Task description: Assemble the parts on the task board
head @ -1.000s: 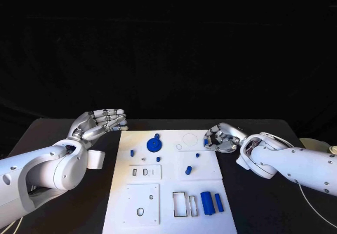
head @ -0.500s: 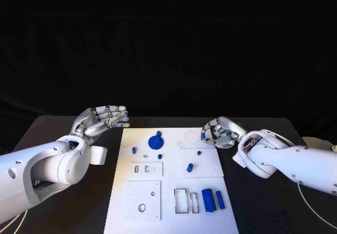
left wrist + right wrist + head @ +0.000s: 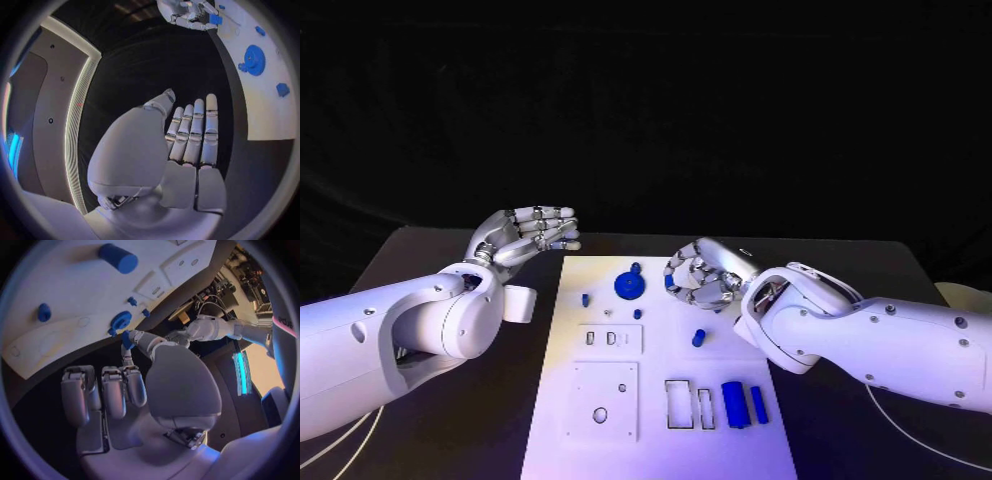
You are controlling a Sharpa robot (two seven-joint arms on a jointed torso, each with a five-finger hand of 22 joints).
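The white task board (image 3: pixel 661 360) lies in the middle of the black table. On it are a blue gear (image 3: pixel 630 285), a small blue peg (image 3: pixel 700 338) and two blue cylinders (image 3: pixel 734 404) near the front. My right hand (image 3: pixel 701 275) hovers over the board's far part, just right of the gear, and pinches a small blue part (image 3: pixel 127 338) between thumb and a finger; the same part (image 3: pixel 215 19) is seen from the left wrist. My left hand (image 3: pixel 531 232) is raised off the board's far left corner, fingers stretched out, holding nothing.
Rectangular and round slots (image 3: pixel 606 339) mark the board's left and front panels. A small blue piece (image 3: pixel 586 299) lies left of the gear. Bare black table (image 3: pixel 877 270) runs along both sides of the board.
My right hand has moved left from the board's right edge to over its far middle, still pinching the small blue part. The left hand has barely moved. The camera has shifted.
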